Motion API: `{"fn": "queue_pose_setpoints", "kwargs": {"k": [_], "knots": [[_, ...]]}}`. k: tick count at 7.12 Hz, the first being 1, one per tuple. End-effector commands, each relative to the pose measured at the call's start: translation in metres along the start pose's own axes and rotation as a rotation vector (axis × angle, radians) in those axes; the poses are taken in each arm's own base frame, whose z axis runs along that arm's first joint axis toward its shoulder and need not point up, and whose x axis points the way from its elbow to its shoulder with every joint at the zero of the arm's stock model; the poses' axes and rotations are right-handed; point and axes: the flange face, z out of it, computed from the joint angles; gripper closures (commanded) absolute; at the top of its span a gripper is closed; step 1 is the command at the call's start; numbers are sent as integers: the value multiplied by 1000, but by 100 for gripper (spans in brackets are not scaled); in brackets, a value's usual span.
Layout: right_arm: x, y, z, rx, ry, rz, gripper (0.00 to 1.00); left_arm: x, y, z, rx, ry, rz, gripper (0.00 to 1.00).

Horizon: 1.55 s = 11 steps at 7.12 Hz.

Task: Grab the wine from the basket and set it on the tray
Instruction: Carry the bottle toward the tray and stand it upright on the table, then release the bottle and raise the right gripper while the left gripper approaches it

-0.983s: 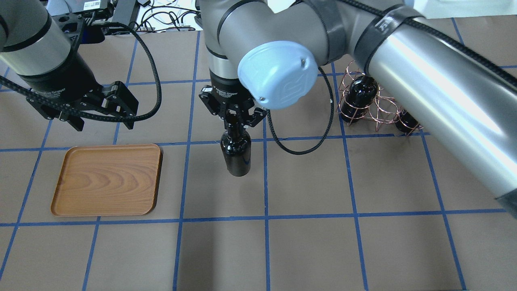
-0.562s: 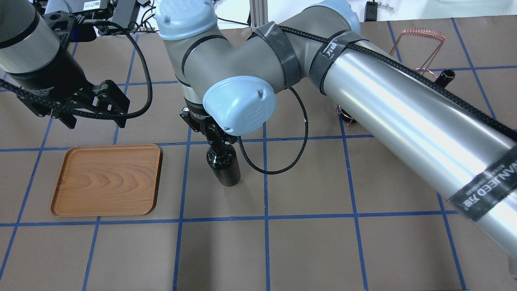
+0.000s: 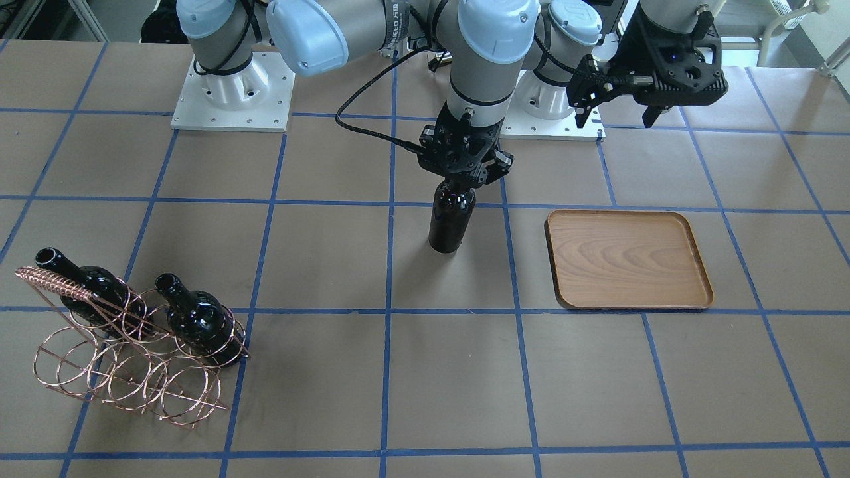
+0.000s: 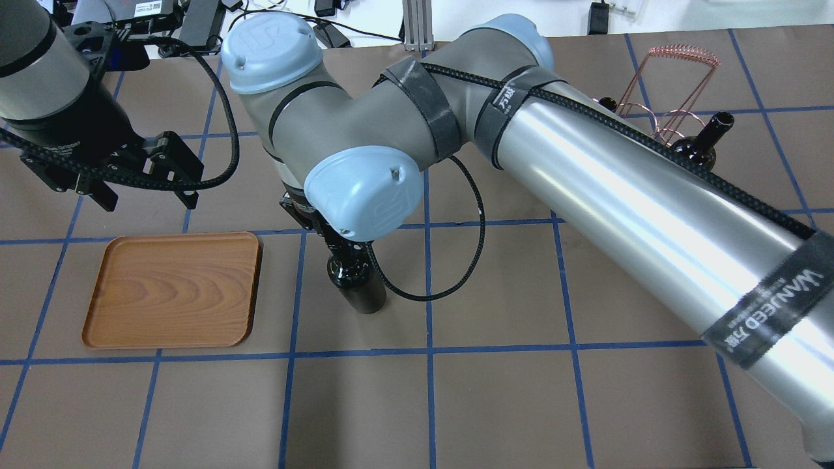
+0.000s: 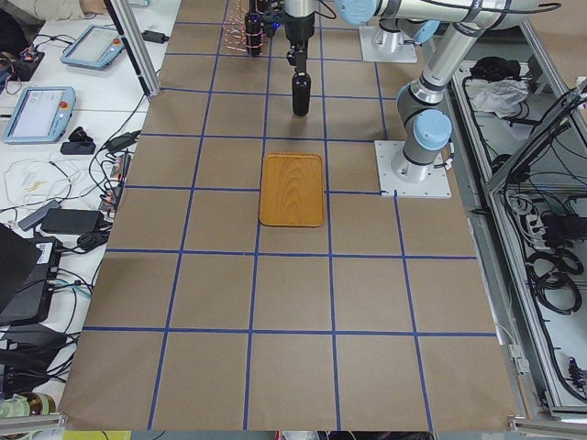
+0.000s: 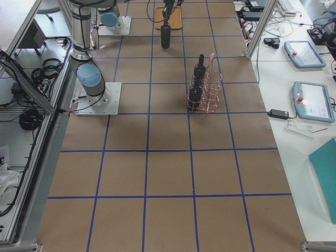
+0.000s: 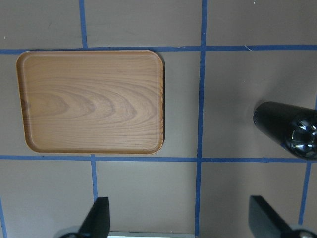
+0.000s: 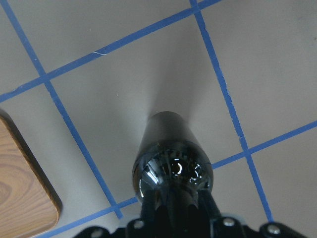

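Observation:
My right gripper (image 3: 465, 174) is shut on the neck of a near-black wine bottle (image 3: 451, 222) and holds it upright, low over the table. In the overhead view the bottle (image 4: 359, 288) hangs about one grid square right of the wooden tray (image 4: 172, 290), which has nothing on it. The right wrist view looks down the bottle (image 8: 171, 153), with the tray corner (image 8: 22, 198) at the left edge. My left gripper (image 4: 148, 194) is open and empty, above the table behind the tray. The copper wire basket (image 3: 126, 358) holds two more bottles (image 3: 93, 289).
The basket (image 4: 671, 85) stands at the far right of the overhead view, partly hidden by my right arm. The left wrist view shows the tray (image 7: 91, 101) and the held bottle (image 7: 285, 129). Blue tape lines grid the brown table.
My right arm has carried the bottle left, from the table's middle toward the tray, uncovering part of the basket. My left gripper has shifted slightly left and stays open.

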Motion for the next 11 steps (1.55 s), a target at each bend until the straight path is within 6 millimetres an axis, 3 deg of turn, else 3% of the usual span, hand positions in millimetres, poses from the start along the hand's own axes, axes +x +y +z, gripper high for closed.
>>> {"fn": "queue_pose_setpoints", "kwargs": {"k": [1, 2, 3, 4, 5, 6, 7, 9, 10, 11], "knots": [[3, 8, 12, -16, 36, -7, 83, 1, 0, -1, 7, -1, 2, 0], [5, 8, 20, -20, 39, -7, 78, 1, -1, -2, 12, 7, 1, 0], [5, 8, 21, -20, 39, -7, 60, 0, -2, -2, 12, 8, -2, 0], [5, 8, 21, -21, 35, -6, 10, 0, -2, -3, 13, 8, -3, 0], [10, -3, 7, -29, 5, 4, 0, -1, -2, -3, 13, -2, -3, 0], [22, -15, -12, -13, -21, -3, 0, 0, -2, -5, 18, 8, -3, 0], [50, -42, -42, 26, -42, -118, 0, -1, -2, -6, 19, 4, -4, 0], [179, -123, -106, 72, 101, -358, 0, 5, 2, -17, 43, 12, -7, 0], [238, -157, -130, 75, 103, -335, 0, 15, 4, -16, 41, 17, -43, 0], [272, -151, -154, 93, 97, -388, 0, 45, 11, -15, 41, 14, 19, 0]]}}
